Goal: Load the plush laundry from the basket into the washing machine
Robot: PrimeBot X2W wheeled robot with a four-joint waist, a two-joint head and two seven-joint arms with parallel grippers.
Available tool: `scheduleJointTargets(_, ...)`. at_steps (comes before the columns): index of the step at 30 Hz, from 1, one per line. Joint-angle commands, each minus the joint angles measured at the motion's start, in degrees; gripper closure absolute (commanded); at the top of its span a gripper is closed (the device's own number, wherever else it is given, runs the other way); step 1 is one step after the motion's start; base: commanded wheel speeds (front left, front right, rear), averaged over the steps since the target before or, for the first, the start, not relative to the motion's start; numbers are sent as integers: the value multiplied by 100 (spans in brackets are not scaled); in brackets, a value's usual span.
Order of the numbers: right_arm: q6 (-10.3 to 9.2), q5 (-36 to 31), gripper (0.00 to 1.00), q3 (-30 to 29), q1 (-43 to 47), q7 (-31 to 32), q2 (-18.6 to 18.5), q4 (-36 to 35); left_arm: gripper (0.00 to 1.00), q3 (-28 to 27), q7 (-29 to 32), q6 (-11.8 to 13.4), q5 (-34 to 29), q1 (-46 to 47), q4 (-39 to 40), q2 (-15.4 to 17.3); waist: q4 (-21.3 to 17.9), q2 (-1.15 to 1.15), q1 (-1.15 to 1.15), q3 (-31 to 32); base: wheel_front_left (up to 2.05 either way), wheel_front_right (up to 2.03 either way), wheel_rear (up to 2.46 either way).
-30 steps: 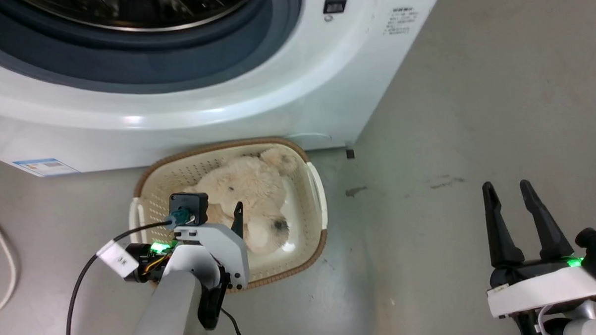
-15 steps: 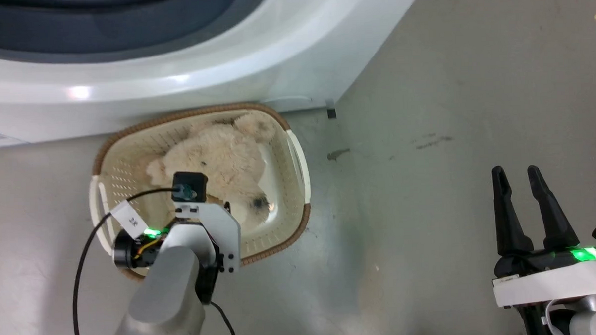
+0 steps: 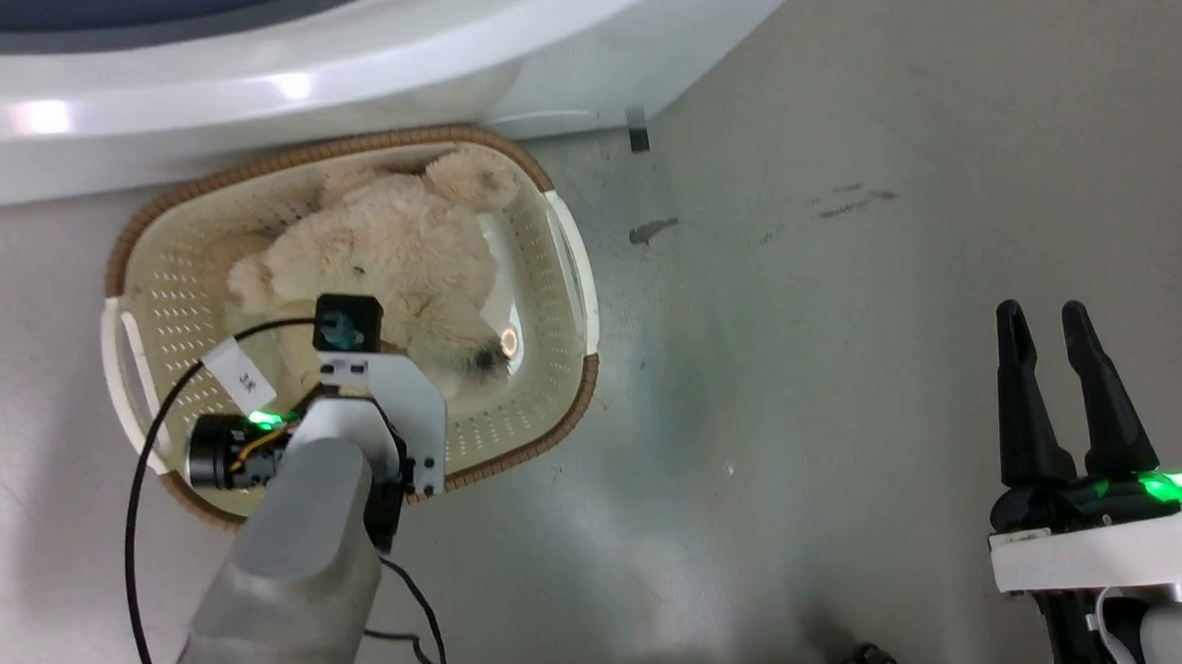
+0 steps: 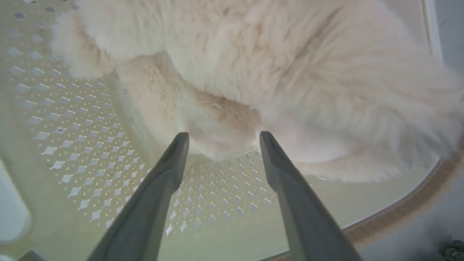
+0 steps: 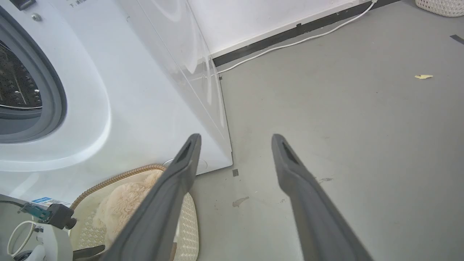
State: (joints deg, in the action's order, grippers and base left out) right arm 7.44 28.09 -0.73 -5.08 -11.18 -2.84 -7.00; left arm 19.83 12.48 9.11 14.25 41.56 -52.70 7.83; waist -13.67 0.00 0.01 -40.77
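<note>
**left gripper (image 4: 223,135) in the basket (image 3: 300,150), nothing grabbed**

The plush laundry (image 3: 392,250) lay in the basket, upper left of the head view, just below the washing machine (image 3: 346,75). The left gripper was spread wide, tips at the fur, holding nothing. The right gripper (image 3: 1040,308), lower right, was parted and empty.

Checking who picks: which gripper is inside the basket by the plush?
The left gripper: its open fingers reach the plush laundry inside the basket; the right gripper hovers over the floor.
</note>
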Motion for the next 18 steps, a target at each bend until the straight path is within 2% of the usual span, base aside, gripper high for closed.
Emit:
scheduleJointTargets(1,4,113,0,14,-119,-55,-3,-59,0,71,-27,75,65,229,-168,52,-33,0,-1,-143,0,0,0)
scheduleJointTargets(6,4,271,0,39,-157,-115,-3,-107,0,169,-169,228,153,530,-378,106,-68,0,-1,-386,0,0,0)
scheduleJointTargets(12,4,445,0,66,-226,-187,-3,-140,0,295,-94,296,302,847,-739,132,-117,0,-1,-643,0,0,0)
scheduleJointTargets(13,4,476,0,66,-238,-199,-3,-150,28,309,-88,291,338,895,-793,131,-127,0,-1,-682,0,0,0)
scheduleJointTargets(14,4,507,0,66,-250,-211,-3,-158,98,339,-117,269,358,945,-827,131,-135,0,-1,-721,0,0,0)
scheduleJointTargets(18,4,613,0,90,-289,-259,-3,-160,100,466,-319,156,434,1145,-929,129,-138,0,-1,-859,0,0,0)
